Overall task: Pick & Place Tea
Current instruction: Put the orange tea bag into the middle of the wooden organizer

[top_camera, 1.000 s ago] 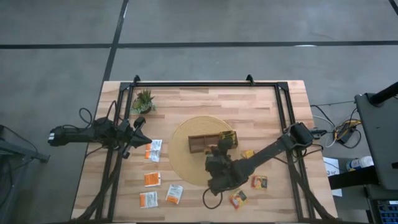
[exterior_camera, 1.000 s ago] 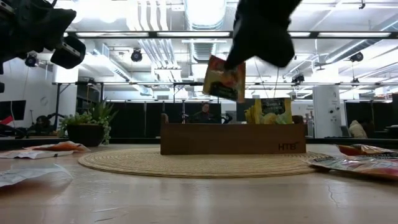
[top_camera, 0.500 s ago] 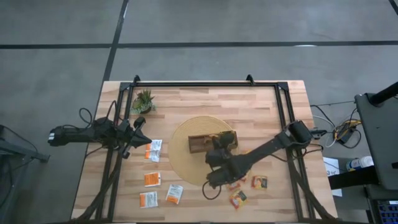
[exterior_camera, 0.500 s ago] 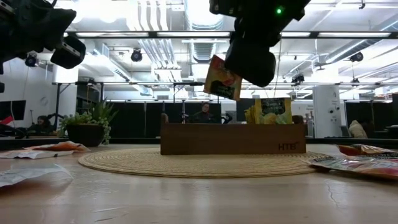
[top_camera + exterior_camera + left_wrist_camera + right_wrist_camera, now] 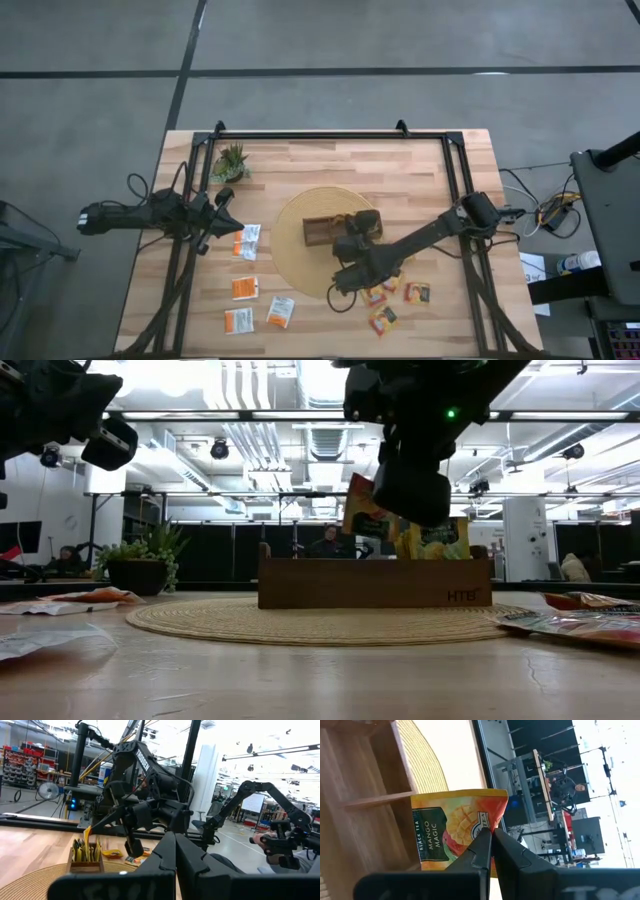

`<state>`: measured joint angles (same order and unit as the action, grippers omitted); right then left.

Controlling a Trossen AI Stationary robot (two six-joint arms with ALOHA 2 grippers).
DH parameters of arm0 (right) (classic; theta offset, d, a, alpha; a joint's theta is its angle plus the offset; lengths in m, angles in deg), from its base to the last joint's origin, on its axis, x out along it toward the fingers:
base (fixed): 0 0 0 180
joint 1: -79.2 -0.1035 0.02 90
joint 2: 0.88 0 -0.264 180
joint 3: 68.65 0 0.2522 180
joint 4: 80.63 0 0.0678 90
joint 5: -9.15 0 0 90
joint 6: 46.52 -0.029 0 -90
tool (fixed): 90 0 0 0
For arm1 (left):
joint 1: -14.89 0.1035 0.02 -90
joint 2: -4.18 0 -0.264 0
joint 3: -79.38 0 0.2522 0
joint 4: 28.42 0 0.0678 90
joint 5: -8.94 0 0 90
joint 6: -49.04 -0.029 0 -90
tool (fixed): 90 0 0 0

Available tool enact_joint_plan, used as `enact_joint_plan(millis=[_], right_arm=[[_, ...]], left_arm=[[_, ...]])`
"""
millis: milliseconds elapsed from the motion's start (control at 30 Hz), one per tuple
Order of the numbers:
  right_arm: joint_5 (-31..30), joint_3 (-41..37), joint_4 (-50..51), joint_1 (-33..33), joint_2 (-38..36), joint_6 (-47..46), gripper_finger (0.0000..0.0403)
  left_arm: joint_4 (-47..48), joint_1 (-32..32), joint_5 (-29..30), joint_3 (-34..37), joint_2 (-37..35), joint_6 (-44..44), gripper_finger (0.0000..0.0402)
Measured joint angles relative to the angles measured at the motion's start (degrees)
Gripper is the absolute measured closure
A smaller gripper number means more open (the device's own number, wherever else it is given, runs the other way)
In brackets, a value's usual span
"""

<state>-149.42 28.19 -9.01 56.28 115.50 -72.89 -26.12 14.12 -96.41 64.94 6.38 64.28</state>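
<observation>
Orange mango tea sachet [image 5: 455,830] is pinched by right gripper [image 5: 489,851], held upright above wooden tray [image 5: 322,231] at tabletop centre for slotting in; left gripper [image 5: 226,197] closed, parked near left edge.

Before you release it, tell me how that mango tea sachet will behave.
The mango tea sachet hangs flat and unbent from the shut right gripper, pinched at one edge, so it is probably light and fairly stiff. Its glossy wrapper may slip. Dropped into the wooden tray, it could lean.
</observation>
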Motion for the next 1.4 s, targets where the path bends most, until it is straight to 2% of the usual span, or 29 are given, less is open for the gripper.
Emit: enact_joint_plan(millis=[300, 900, 1233, 1400], right_arm=[[0.7, -0.02, -0.38, 0.06, 0.0, -0.02, 0.0378], [1.16, -0.02, -1.29, 0.06, 0.0, 0.74, 0.0282], [1.98, 1.54, -1.28, -1.27, -0.63, 0.9, 0.0273], [10.99, 4.03, -1.38, -2.1, -1.8, 1.03, 0.0282]], left_arm=[[0.0, -0.01, 0.0, -0.01, -0.02, -0.01, 0.0402], [0.0, -0.01, -0.02, -0.01, 0.0, -0.01, 0.0402], [0.0, 0.0, -0.01, 0.0, -0.02, 0.0, 0.0402], [0.0, 0.0, -0.01, 0.0, -0.01, 0.0, 0.0402]])
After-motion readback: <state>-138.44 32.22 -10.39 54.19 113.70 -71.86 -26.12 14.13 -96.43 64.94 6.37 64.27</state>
